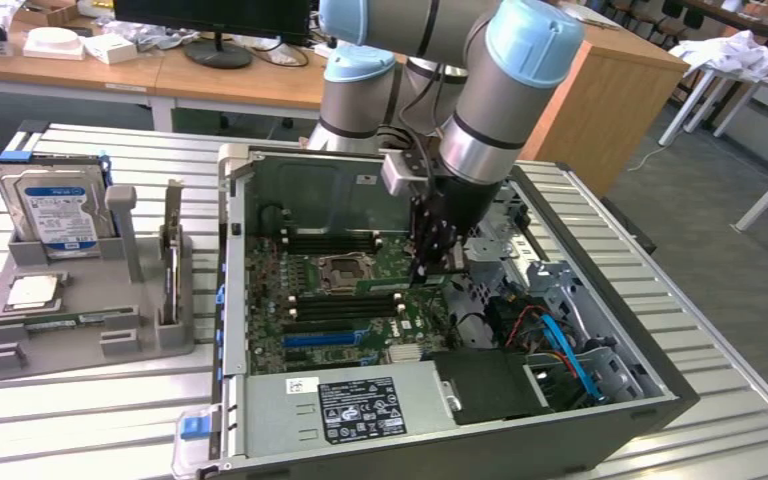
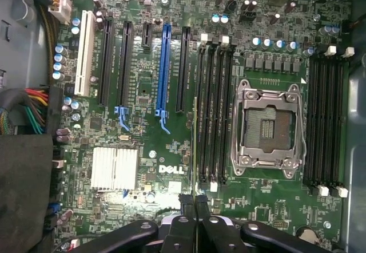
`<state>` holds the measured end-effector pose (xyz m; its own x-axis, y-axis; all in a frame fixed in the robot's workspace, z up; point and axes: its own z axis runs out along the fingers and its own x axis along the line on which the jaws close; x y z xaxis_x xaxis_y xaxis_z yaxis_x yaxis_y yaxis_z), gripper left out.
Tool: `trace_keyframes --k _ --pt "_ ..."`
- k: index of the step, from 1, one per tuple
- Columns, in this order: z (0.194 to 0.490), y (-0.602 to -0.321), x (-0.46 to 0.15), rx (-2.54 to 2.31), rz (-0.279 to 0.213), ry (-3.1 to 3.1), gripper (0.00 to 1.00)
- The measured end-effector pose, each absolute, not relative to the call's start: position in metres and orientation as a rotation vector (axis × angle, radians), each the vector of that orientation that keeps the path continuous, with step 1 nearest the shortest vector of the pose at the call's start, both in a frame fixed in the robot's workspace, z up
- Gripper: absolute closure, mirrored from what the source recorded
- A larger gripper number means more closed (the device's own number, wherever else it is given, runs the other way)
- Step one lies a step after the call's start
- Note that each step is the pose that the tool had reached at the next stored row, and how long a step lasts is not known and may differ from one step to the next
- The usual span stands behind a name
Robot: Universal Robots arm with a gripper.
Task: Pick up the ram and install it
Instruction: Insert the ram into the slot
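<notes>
Closest to the wrist camera, the gripper (image 2: 194, 206) was seen nearly shut, its black fingers (image 2: 184, 202) pinched on the ram (image 2: 195, 150), which was held edge-on and showed as a thin green line. That edge was aligned parallel to the bank of four memory slots (image 2: 213, 110), just beside its outermost slot and apart from the processor socket (image 2: 267, 128). Whether it sat in a slot could not be told. In the exterior view, the gripper (image 1: 427, 260) was seen at frame centre, low inside the open case (image 1: 651, 400). Open room was left over the motherboard (image 1: 344, 300) toward the exterior view's left. Blue cables (image 1: 558, 345) were crowded near on the exterior view's right.
</notes>
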<state>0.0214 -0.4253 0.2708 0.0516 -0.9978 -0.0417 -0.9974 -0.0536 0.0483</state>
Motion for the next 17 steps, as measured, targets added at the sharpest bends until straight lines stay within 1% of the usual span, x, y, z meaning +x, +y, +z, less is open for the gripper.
trace_keyframes --k 17 --pt "0.2664 -0.4253 0.0214 2.274 -0.1 -2.157 0.88"
